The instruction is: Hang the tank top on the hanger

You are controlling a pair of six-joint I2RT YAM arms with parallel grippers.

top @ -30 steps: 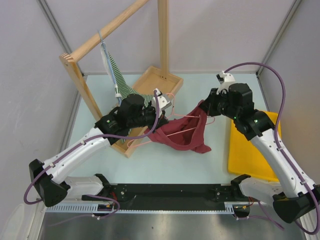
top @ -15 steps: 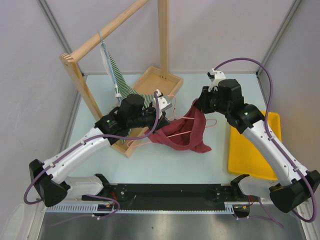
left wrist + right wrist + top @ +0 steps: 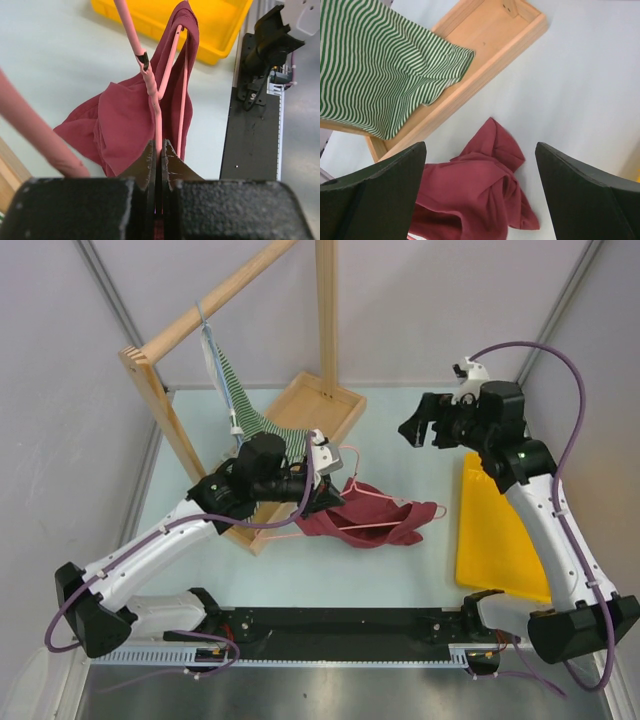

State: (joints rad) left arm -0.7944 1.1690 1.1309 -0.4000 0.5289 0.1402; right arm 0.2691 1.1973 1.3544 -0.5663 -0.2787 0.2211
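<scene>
The maroon tank top [image 3: 372,523] hangs crumpled above the table, draped round the thin pink hanger [image 3: 372,497]. My left gripper [image 3: 326,492] is at the cloth's left end, shut on the hanger. In the left wrist view its jaws [image 3: 159,150] pinch the pink wire [image 3: 156,95], and the tank top [image 3: 125,130] hangs off it. My right gripper [image 3: 422,432] is raised above and to the right of the garment, open and holding nothing. In the right wrist view its fingers [image 3: 380,190] stand wide apart high above the tank top [image 3: 485,190].
A wooden rack [image 3: 160,390] stands at the back left and carries a green-and-white striped garment [image 3: 238,390] on a pale hanger. Its wooden tray base [image 3: 315,410] lies behind the tank top. A yellow tray [image 3: 500,540] sits on the right under the right arm.
My right gripper has opened, let go of the tank top and pulled up and back to the right. The cloth has dropped and spread lower on the hanger. The left grip has held.
</scene>
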